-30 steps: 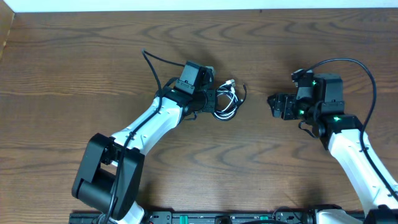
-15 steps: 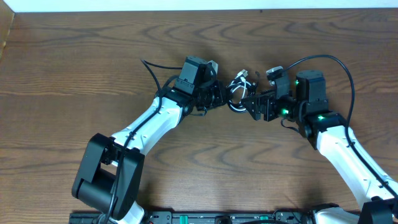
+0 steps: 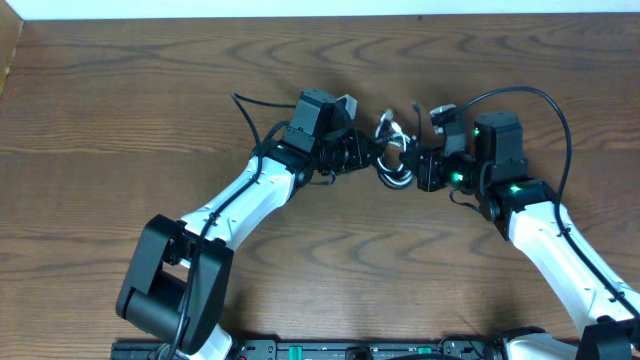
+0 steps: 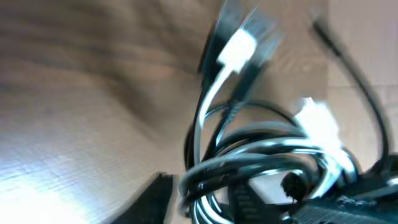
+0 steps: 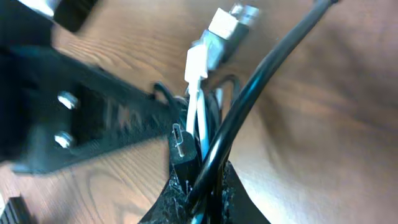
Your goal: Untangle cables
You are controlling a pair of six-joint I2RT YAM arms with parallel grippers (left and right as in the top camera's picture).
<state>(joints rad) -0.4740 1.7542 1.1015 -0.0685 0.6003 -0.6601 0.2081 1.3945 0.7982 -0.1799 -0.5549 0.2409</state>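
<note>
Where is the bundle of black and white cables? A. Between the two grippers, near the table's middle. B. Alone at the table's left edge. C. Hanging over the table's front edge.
A: the overhead view shows the cables bunched between the left gripper and the right gripper, which meet at the bundle.

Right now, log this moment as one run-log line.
left pincer: opening at cables | right pincer: shut on cables | cables: black and white, coiled together between pincers | untangling: not done
</note>
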